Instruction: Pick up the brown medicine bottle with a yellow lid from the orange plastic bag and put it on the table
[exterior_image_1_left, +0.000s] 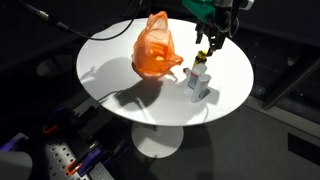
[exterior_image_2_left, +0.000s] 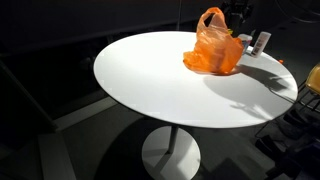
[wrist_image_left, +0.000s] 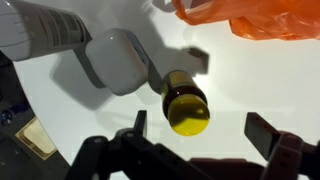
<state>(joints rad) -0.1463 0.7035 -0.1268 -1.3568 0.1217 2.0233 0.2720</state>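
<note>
Exterior view: a round white surface carries a crumpled orange plastic bag at upper centre. Right of it stands the brown medicine bottle with a yellow lid, outside the bag and just beside a white plastic bottle. The gripper hangs directly above.

Exterior view: the bag sits at upper right, the white bottle beyond it.

Wrist view: the gripper's fingers are spread apart, flanking the brown bottle at centre without clamping it.

Light glaring off the white table, surroundings lying dark, hard shadows falling beside the orange bag, wrist view blurring.
</note>
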